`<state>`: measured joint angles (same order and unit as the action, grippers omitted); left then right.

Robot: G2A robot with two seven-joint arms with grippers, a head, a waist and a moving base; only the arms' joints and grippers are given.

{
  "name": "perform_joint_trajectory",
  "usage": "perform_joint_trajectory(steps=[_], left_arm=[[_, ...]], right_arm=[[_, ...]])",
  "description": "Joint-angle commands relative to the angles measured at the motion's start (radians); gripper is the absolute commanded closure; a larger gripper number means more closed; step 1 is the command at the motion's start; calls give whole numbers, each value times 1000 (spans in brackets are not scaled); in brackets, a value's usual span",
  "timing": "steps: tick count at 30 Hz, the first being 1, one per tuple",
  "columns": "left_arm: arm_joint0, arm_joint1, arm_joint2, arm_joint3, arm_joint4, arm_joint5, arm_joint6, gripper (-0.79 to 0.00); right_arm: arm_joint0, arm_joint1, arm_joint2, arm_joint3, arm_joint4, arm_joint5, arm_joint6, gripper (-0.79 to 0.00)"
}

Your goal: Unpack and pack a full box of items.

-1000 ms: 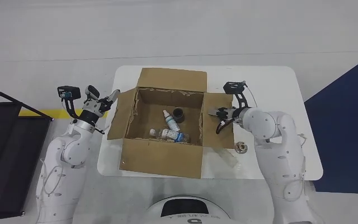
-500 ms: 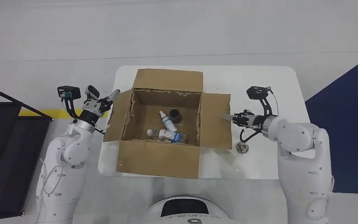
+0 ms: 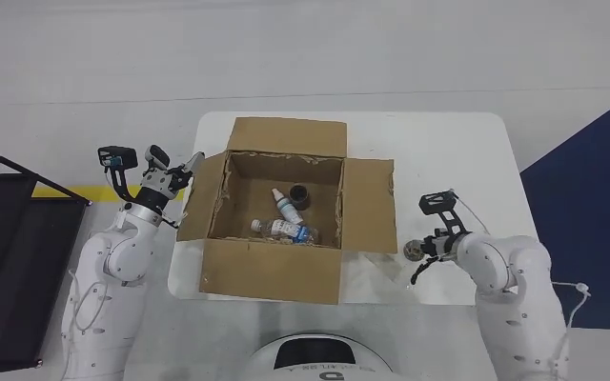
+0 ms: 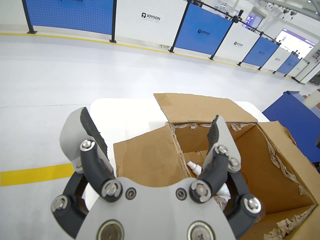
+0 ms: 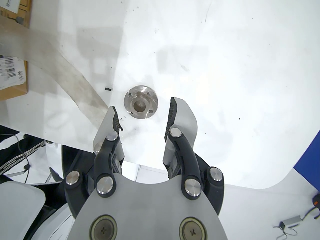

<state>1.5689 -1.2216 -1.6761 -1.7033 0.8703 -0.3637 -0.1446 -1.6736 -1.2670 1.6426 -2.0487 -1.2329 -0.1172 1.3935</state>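
- Overhead, the flange [image 3: 413, 250] lies on the surface [image 3: 457, 152] right of the box [image 3: 272, 270]. The right fingers [image 3: 424, 259] sit just beside it, the left fingers [image 3: 193, 160] well apart beyond the box.
- Left wrist: left fingers [image 4: 220, 136] spread, empty, box [image 4: 147, 156] ahead.
- Right wrist: right fingers [image 5: 180, 116] spread, empty. The flange [image 5: 140, 101] lies flat, bore up, straight ahead between their tips.

Bright even overhead light, soft shadows, wrist views bowed
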Motion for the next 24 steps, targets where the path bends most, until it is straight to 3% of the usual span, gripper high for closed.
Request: perform_joint_trajectory(steps=[1, 10, 19, 24], left_arm=[[0, 0, 0, 0, 0, 0, 0, -785], [0, 0, 0, 0, 0, 0, 0, -785], [0, 0, 0, 0, 0, 0, 0, -785], [0, 0, 0, 0, 0, 0, 0, -785]], right_arm=[[9, 0, -24, 19, -19, 9, 7, -323], [82, 2, -92, 139, -20, 21, 25, -249], [74, 8, -111, 142, -38, 44, 50, -212], [73, 10, -125, 144, -52, 57, 63, -135]])
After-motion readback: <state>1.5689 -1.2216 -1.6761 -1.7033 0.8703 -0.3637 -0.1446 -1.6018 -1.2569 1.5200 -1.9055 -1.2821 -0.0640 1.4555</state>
